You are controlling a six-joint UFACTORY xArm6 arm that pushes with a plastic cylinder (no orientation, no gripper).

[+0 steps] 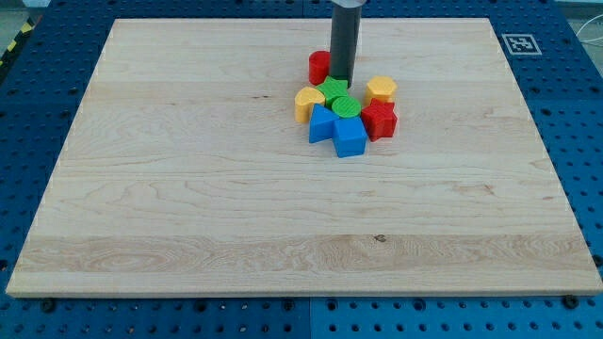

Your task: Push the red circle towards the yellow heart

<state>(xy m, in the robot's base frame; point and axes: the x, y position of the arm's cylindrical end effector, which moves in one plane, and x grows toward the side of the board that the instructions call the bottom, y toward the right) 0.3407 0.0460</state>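
Tip: my tip (340,79) is down on the board (188,188), a bare rod with nothing to clench or release, so no grasp to report.
Tip position: right against the red circle's right side, just above the green blocks.
Red circle: the red circle (319,67) sits at the top of the cluster, partly hidden behind the rod.
Yellow heart: the yellow heart (308,102) is just below the red circle, slightly to the view's left, touching the cluster's left edge.
Greens: two green blocks (339,97), shapes hard to call, packed in the middle.
Blues: two blue blocks (337,131) at the cluster's bottom, side by side and touching.
Right side: a yellow block (382,89) up top, a red block (381,120) just below it.
Board: pale wood on a blue perforated table (584,141).
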